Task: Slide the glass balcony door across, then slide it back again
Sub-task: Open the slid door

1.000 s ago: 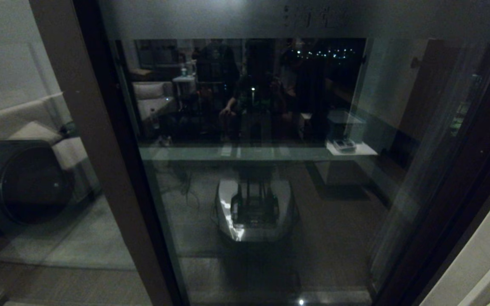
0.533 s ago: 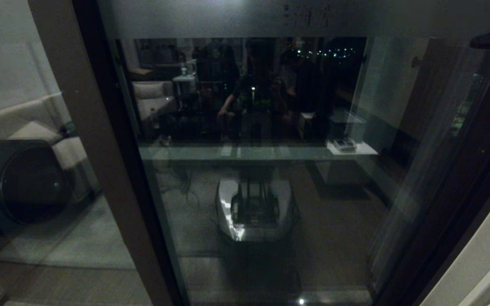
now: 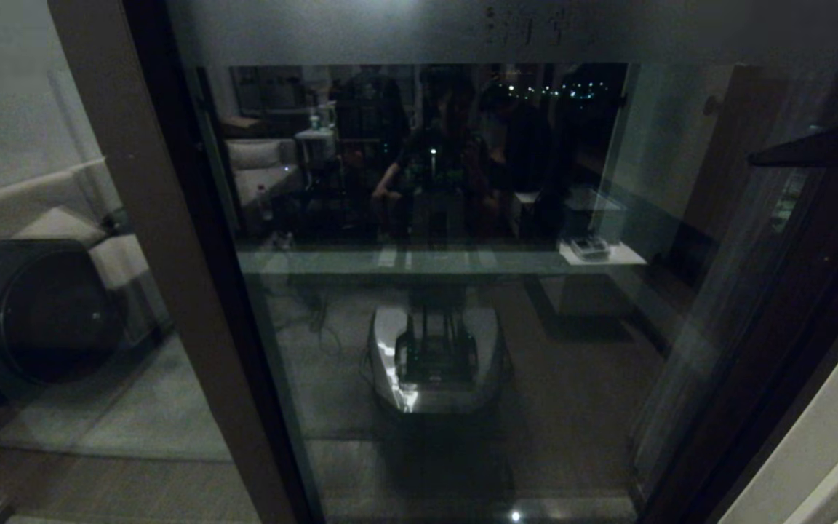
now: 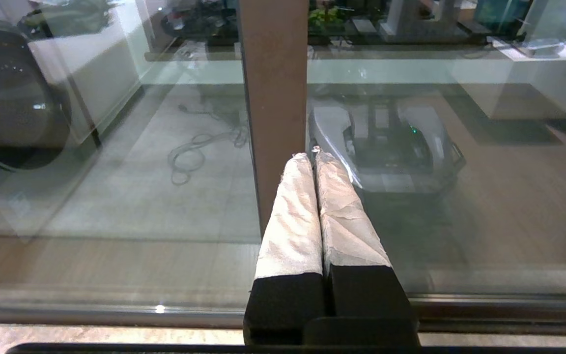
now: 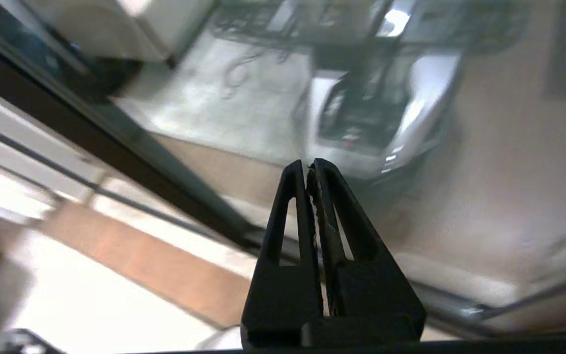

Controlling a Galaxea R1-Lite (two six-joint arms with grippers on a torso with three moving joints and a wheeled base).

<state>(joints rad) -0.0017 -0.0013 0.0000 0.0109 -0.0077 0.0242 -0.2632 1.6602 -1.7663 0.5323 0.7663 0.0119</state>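
Note:
The glass balcony door (image 3: 579, 349) fills the head view, a tall clear pane between a brown stile (image 3: 172, 255) on the left and a dark stile (image 3: 775, 342) on the right. No handle can be made out on either stile. My right gripper (image 3: 757, 158) shows as a dark wedge at the upper right, just in front of the dark stile, pointing left; its black fingers (image 5: 293, 206) are shut on nothing. My left gripper (image 4: 312, 156) is out of the head view. It hangs shut and empty in front of the brown stile (image 4: 273, 98), its white-wrapped fingers (image 4: 290, 216) pressed together.
A dark round-fronted machine (image 3: 48, 313) stands behind the glass at the left. My own base is mirrored in the pane (image 3: 433, 364). A pale wall (image 3: 812, 437) borders the door on the right. The floor track (image 4: 116, 314) runs along the bottom.
My right gripper has come into the head view from the top right corner and dropped down and leftward along the dark stile. The door has stayed where it was.

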